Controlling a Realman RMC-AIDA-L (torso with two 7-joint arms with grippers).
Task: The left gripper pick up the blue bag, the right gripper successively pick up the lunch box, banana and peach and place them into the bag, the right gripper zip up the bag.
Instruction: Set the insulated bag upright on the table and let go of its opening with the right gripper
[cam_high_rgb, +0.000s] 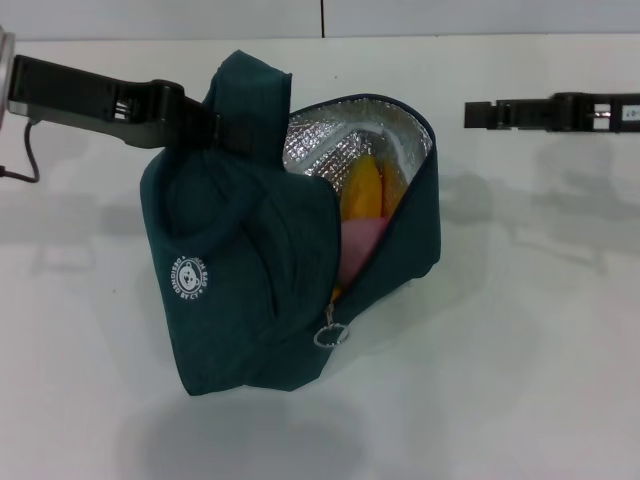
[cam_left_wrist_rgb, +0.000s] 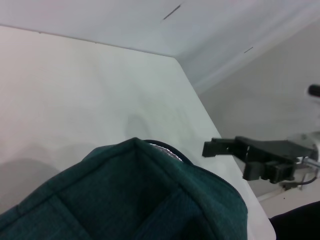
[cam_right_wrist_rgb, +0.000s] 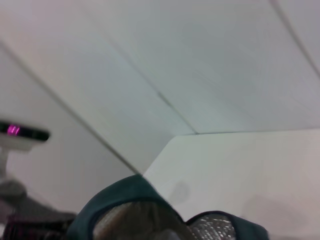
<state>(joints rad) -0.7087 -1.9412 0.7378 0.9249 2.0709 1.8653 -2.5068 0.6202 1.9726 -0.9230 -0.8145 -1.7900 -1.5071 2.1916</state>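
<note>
Bag (cam_high_rgb: 250, 290) hangs over the white table (cam_high_rgb: 520, 380) near the middle of the head view, its mouth open toward the far right, with foil lining (cam_high_rgb: 330, 145) showing inside. Banana (cam_high_rgb: 365, 185) and peach (cam_high_rgb: 358, 245) lie within the opening, the peach nearer the ring zip-pull (cam_high_rgb: 332, 333), which hangs at the low end of the unzipped edge. No lunch box can be made out in the bag.

Left gripper (cam_high_rgb: 205, 125) reaches in from the left edge and is clamped on a bag handle (cam_high_rgb: 245, 110) at the top far corner; its fingertips are buried in the fabric.

Right gripper (cam_high_rgb: 475, 115) sits well apart from the bag, over the far right of the table, fingers open and holding nothing. From the left wrist it appears (cam_left_wrist_rgb: 212, 148) beyond the bag's top (cam_left_wrist_rgb: 150, 195), near the table's edge. Bare tabletop lies between it and the bag's rim (cam_high_rgb: 425, 160), and along the near side.
</note>
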